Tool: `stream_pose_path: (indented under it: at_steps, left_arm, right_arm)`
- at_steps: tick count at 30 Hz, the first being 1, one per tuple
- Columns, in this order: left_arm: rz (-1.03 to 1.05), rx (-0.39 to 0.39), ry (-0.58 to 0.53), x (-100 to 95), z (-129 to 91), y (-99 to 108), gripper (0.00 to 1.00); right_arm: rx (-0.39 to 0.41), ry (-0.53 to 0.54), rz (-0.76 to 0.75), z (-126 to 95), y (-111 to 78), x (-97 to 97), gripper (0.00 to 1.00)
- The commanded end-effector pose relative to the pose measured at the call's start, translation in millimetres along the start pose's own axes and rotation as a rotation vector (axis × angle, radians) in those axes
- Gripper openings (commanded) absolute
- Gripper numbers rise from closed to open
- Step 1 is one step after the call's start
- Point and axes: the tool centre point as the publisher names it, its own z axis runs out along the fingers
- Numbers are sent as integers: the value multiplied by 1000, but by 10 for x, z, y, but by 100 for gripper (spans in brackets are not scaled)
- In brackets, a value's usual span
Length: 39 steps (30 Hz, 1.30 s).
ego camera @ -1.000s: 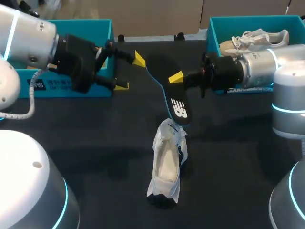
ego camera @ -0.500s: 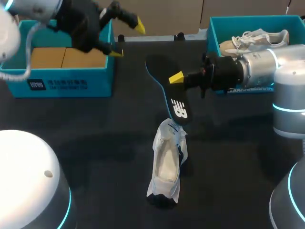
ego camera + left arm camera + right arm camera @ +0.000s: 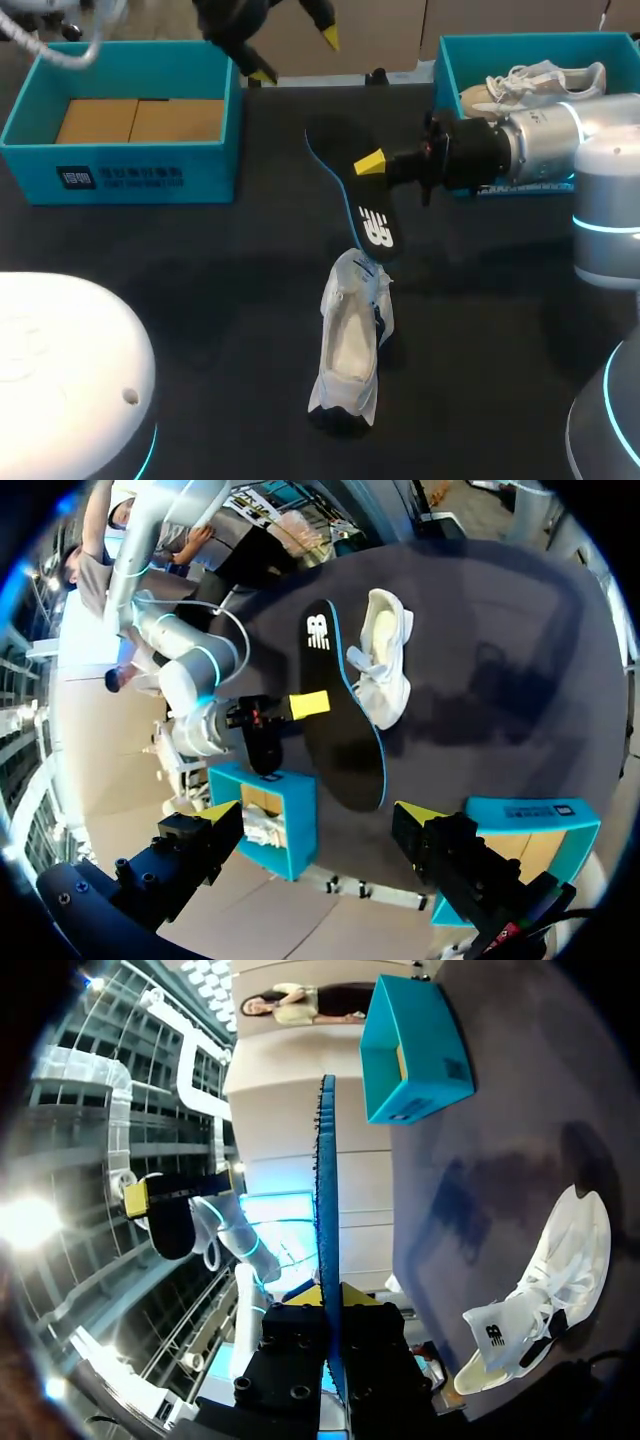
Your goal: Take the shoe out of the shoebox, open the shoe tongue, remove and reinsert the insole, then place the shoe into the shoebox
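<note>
The white shoe (image 3: pixel 350 350) lies soft and floppy on the dark table (image 3: pixel 200 300), with its opening facing up. Just behind the shoe, the right gripper (image 3: pixel 368 165) pinches the insole (image 3: pixel 345 185) between its yellow tips. The insole is long, thin and black with a blue edge. Far behind the shoe, the left gripper (image 3: pixel 296 57) is spread wide and holds nothing. The left blue shoebox (image 3: pixel 120 180), with a brown cardboard floor, stands behind the shoe. The right blue shoebox (image 3: pixel 450 60) holds a pale laced shoe (image 3: pixel 530 82).
</note>
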Motion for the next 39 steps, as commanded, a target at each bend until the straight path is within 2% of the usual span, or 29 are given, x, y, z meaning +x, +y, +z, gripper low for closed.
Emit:
stream_pose_path:
  at_steps: [1,7,14,19,28,32,34,39]
  left_arm:
    - [-19,51,249,-124,93,118,100]
    - [-11,81,296,-254,179,92,100]
    - [47,62,376,-418,271,-1,100]
    - [30,42,427,-449,322,5,100]
    - [-31,26,446,-430,380,-27,100]
    - [-77,2,400,-403,380,-44,100]
    - [-128,16,347,-384,334,-28,100]
    - [-231,24,130,-325,114,-24,100]
  right_arm:
    - [-1,-2,0,9,-6,-1,0]
    - [-1,-2,0,9,-6,-1,0]
    - [-1,-2,0,9,-6,-1,0]
    - [-1,-2,0,9,-6,-1,0]
    - [-1,-2,0,9,-6,-1,0]
    - [-1,-2,0,9,-6,-1,0]
    - [-1,-2,0,9,-6,-1,0]
    - [-1,-2,0,9,-6,-1,0]
